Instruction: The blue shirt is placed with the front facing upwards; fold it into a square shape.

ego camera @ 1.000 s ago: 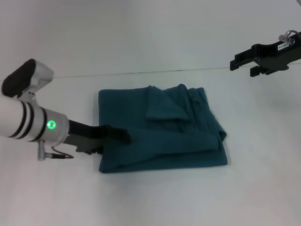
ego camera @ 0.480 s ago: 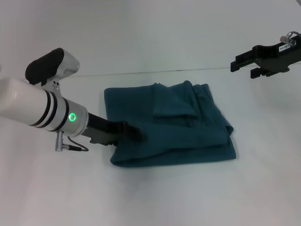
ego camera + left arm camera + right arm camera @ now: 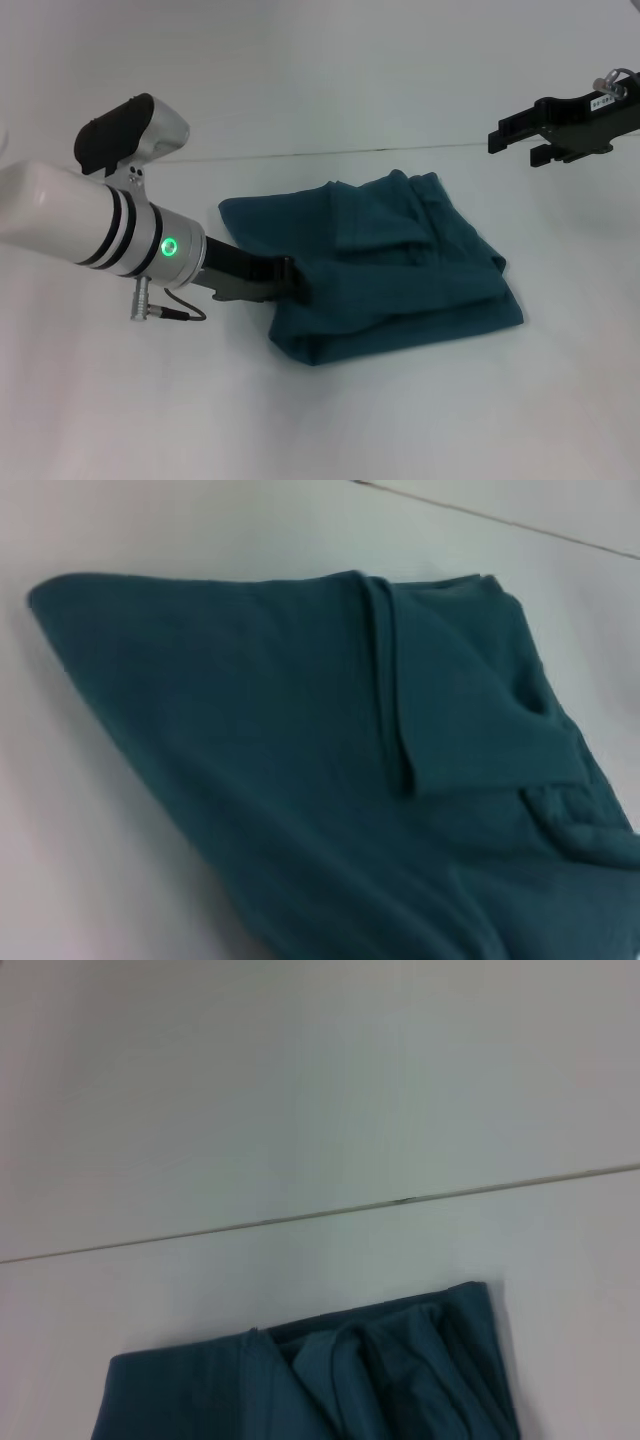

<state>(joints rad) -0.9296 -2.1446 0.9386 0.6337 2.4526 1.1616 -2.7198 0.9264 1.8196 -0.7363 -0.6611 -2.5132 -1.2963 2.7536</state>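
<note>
White table: blue shirt shoved rightward by left end effector.

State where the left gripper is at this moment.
In the head view the left gripper is low at centre-left, against the near-left edge of the folded blue shirt, far from the right gripper at upper right.

No lettering can be read anywhere in these views. A small white label sits on the black arm at the upper right of the head view, but its print is too small to make out. The folded blue shirt at the frame's centre shows only plain fabric, with no words visible on it in the head view or in either wrist view.
</note>
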